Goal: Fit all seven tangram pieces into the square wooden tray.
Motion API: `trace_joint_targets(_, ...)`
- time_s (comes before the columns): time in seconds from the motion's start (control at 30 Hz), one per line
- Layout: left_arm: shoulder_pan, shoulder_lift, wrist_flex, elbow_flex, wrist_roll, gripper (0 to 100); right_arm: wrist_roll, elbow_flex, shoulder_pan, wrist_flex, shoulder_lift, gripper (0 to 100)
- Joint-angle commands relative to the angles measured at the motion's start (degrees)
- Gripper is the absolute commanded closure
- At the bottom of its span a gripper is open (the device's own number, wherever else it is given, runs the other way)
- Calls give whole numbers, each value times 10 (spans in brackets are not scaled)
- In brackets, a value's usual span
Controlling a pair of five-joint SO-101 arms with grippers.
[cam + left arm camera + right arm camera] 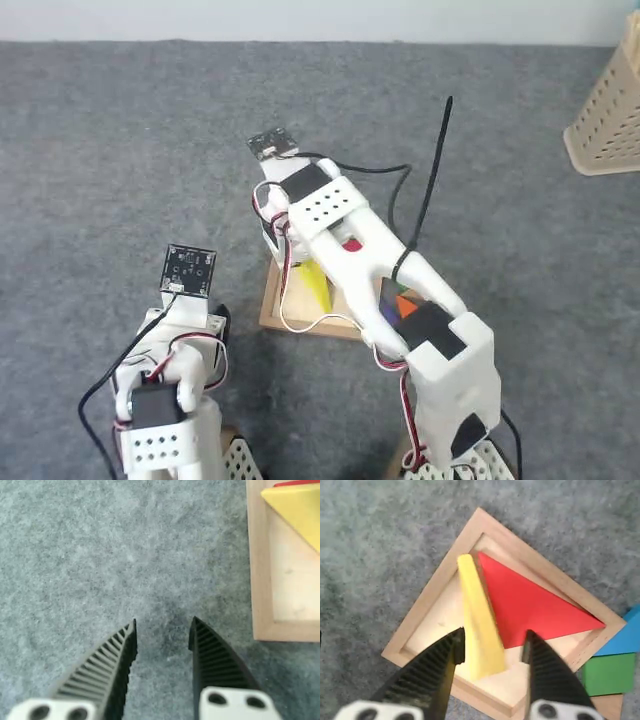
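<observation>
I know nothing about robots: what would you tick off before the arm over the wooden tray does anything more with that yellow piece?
1. Red triangle lies flat in the tray: ok.
2. Yellow piece lies flat: not ok; it stands tilted on edge beside the red triangle.
3. Right fingers open, one on either side of the yellow piece: ok.
4. Right fingers touching the yellow piece: cannot tell.
5. Left fingers open over the carpet beside the tray, out of the way: ok.
6. Every piece inside the tray: not ok; a blue piece and a green piece lie outside it.
</observation>
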Motion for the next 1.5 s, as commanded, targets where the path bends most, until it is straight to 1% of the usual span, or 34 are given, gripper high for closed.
trace_joint_targets(0.0, 1, -11, 4, -7, -1, 833, -4, -9, 32, 4, -20, 813)
trace_joint_targets(0.1, 1, -11, 4, -7, -1, 833, -3, -5, 48, 4, -20, 847)
trace_joint_targets(0.23, 1, -11, 4, -7, -1, 833, -3, -4, 49, 16, -15, 900)
trace_joint_targets(0.3, 1, -11, 4, -7, -1, 833, 3, -5, 51, 24, -23, 945)
trace_joint_targets(0.37, 1, -11, 4, -7, -1, 833, 25, -1, 61, 24, -46, 998)
trace_joint_targets(0.4, 1, -11, 4, -7, -1, 833, 33, 11, 66, 21, -62, 985)
trace_joint_targets(0.5, 1, -11, 4, -7, -1, 833, 35, 75, 84, -9, -138, 991)
trace_joint_targets(0.6, 1, -11, 4, -7, -1, 833, 36, 186, 99, -84, -241, 993)
trace_joint_targets(0.8, 1, -11, 4, -7, -1, 833, 37, 453, 125, -287, -442, 993)
trace_joint_targets(0.93, 1, -11, 4, -7, -1, 833, 37, 598, 155, -424, -538, 993)
trace_joint_targets(1.03, 1, -11, 4, -7, -1, 833, 39, 667, 158, -491, -578, 993)
trace_joint_targets(1.17, 1, -11, 4, -7, -1, 833, 40, 682, 156, -497, -585, 993)
trace_joint_targets(1.3, 1, -11, 4, -7, -1, 833, 104, 683, 153, -482, -585, 993)
trace_joint_targets(1.37, 1, -11, 4, -7, -1, 833, 127, 683, 136, -471, -585, 992)
trace_joint_targets(1.47, 1, -11, 4, -7, -1, 833, 141, 683, 101, -464, -585, 992)
